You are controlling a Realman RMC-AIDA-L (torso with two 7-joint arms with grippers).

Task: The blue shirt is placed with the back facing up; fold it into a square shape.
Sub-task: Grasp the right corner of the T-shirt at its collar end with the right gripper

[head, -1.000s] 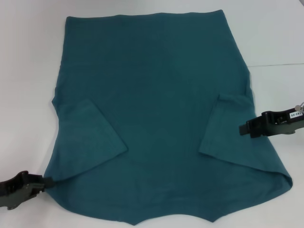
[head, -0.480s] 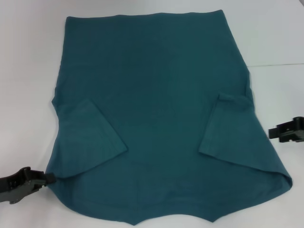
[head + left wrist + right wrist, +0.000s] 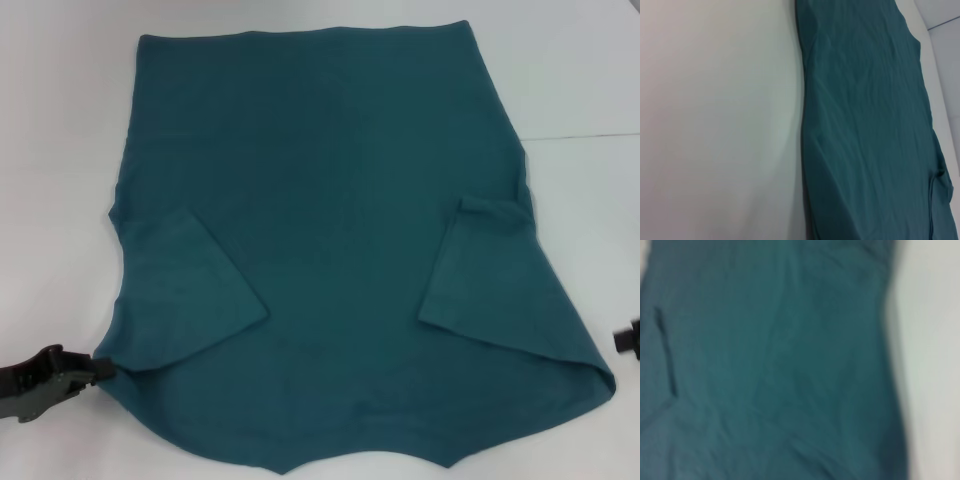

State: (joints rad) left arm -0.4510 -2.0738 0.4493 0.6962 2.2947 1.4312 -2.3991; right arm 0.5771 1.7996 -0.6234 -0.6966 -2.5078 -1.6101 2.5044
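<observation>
1. The plain dark teal-blue short-sleeved knit shirt [image 3: 330, 250] is lying flat on the white worktop [image 3: 60, 150], both sleeves folded inward.
2. The left black tool [image 3: 95, 369] is sitting at the shirt's near left edge; it is together.
3. The right tool [image 3: 628, 340] is barely showing at the right border, state untellable.
4. Bare worktop is lying along both side edges.

Black left pincer [image 3: 92, 368], angular dark housing behind it, black sliver of right pincer [image 3: 627, 339]
</observation>
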